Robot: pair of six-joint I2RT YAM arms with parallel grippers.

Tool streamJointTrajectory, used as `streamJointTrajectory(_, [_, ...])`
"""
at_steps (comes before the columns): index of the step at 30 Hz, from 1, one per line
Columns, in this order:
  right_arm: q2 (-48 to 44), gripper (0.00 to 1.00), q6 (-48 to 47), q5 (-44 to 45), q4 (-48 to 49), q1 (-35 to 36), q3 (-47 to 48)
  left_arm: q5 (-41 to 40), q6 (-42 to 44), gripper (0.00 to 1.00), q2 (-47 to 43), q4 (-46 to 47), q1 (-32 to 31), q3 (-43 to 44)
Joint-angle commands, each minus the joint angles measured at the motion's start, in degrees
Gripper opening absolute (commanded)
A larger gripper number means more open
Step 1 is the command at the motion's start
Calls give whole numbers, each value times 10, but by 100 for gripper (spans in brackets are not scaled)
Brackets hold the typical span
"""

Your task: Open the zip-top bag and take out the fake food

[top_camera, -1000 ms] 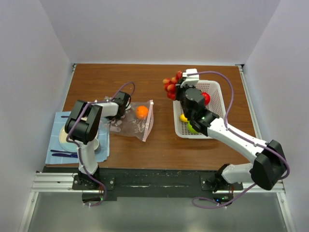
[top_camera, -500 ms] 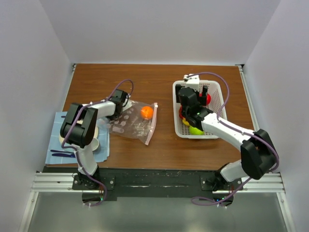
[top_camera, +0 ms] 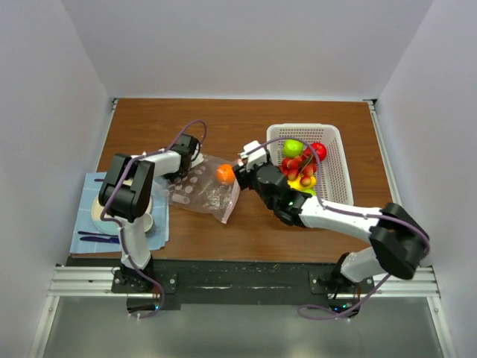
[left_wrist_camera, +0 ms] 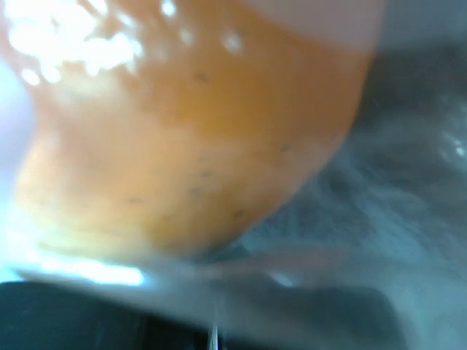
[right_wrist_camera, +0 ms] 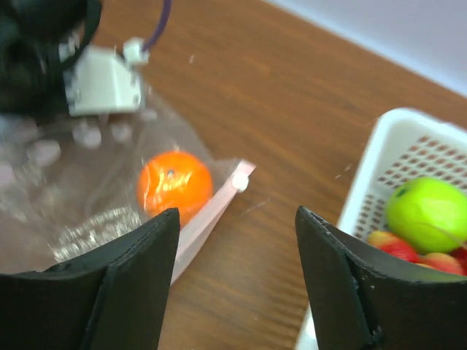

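Pinches the left edge of the zip-top bag (top_camera: 200, 192) with the left gripper (top_camera: 181, 170), jaws closed tight on the film; holds the right gripper (right_wrist_camera: 235, 213) well above the table by the bag's zip end, jaws standing apart and empty.

Finds the bag lying flat and crumpled on the wooden table (top_camera: 223, 119), left of centre, zip strip (right_wrist_camera: 211, 215) turned toward the white basket (top_camera: 333, 142); finds one piece of fake food inside, the orange (right_wrist_camera: 175, 186), right behind the strip near its far end; gets only a blurred orange mass through wrinkled plastic in the left wrist view.

Counts the rest in the basket already: green apple (top_camera: 293, 148), red grapes (top_camera: 295, 165), red apple (top_camera: 320, 151), a yellow piece (top_camera: 305, 181); judges the task nearly done, with only the orange left.

Expects thin, soft, slippery film, apt to crumple and slide rather than resist; expects almost no weight beyond the orange; cannot tell from these views about the zip, parted or sealed.

Expects a light, hard, glossy, round orange, apt to roll or squirt out of a skewed pinch; suggests taking it across its middle, one finger on each side, through the mouth at the zip end; failing that, pinching one lip of the strip and pulling away from the left hold.
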Motion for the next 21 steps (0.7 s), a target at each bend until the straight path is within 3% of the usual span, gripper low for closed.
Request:
streamJointTrajectory(1, [75, 65, 14, -41, 43, 8, -10, 116, -30, 0, 70, -9, 21, -7])
streamJointTrajectory(10, [148, 54, 12, -68, 72, 11, -15, 86, -14, 0, 84, -3, 21, 0])
streamJointTrajectory(13, [134, 52, 15, -73, 81, 11, -32, 81, -11, 0, 89, -2, 22, 6])
streamJointTrajectory(21, [104, 34, 53, -71, 86, 11, -75, 52, -6, 0, 109, -2, 22, 12])
